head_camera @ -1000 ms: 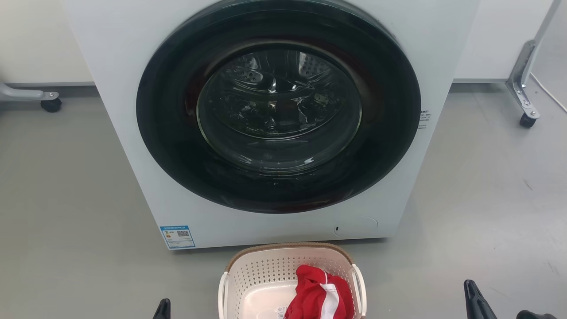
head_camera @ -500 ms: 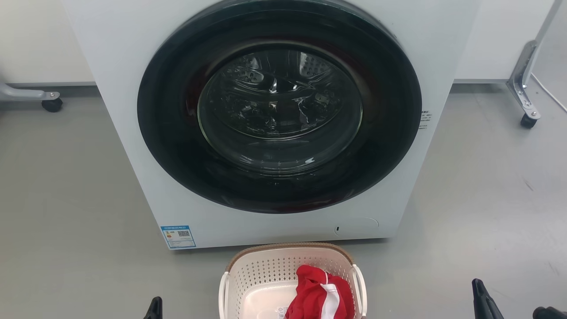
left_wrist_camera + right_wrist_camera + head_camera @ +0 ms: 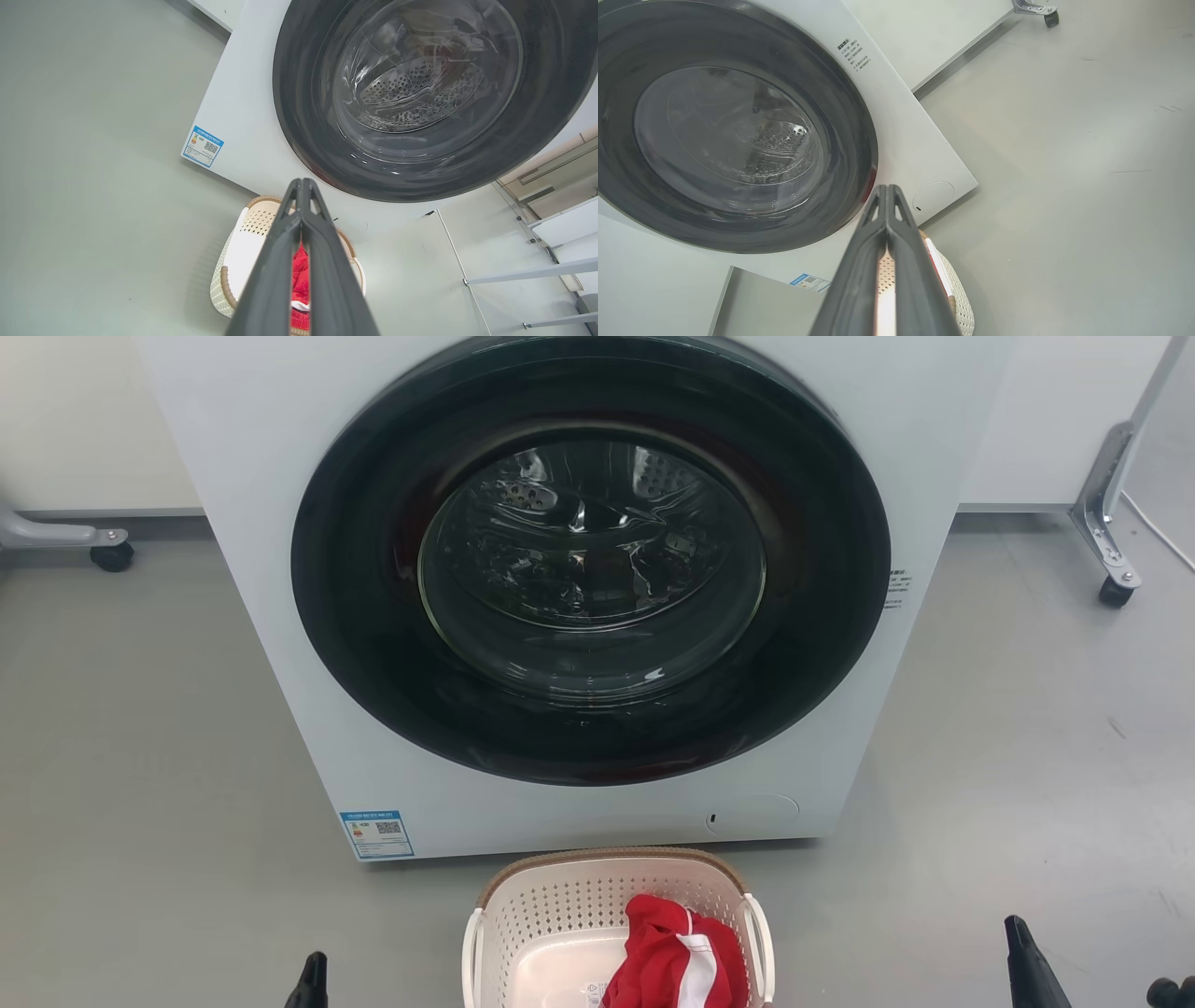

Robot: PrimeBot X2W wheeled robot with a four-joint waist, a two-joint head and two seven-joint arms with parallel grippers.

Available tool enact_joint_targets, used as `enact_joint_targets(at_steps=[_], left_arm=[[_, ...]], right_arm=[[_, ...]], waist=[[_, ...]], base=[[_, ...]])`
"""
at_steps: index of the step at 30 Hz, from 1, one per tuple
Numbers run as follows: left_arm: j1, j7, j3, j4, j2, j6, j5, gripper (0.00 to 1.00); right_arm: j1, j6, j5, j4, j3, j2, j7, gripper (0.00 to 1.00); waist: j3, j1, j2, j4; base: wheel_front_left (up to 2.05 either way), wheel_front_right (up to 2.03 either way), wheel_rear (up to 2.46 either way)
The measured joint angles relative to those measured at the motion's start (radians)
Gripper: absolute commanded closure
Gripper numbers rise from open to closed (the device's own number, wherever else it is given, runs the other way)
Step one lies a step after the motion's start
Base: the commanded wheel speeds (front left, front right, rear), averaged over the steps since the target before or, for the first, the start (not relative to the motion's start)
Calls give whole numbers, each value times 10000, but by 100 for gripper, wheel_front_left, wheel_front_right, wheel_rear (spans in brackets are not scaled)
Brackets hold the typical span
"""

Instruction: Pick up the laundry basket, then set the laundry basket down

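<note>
Here the laundry basket point(image 3: 551, 910) sits just before the washer point(image 3: 271, 644), a red-and-white cloth point(image 3: 667, 952) inside; left tool point(image 3: 302, 183) and right tool point(image 3: 888, 187) both pinched closed, empty.

Cream perforated laundry basket point(image 3: 560, 915), brown rim; red cloth point(image 3: 667, 957)

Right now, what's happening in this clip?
The robot faces a white washer with its door shut. The laundry basket, with a red and white cloth inside, sits on the floor in front of it. The left claw and right claw are both shut and empty, out to either side of the basket. The pickup has not begun.
</note>
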Motion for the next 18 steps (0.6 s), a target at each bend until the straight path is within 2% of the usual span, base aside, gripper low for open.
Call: enact_joint_targets(at_steps=[18], left_arm=[[-386,499,637,357,-268,-445,-2219,100]], right_arm=[[-334,407,2313,297,-690,328,610,100]], waist=[[-4,0,0,26]], base=[[0,0,0]])
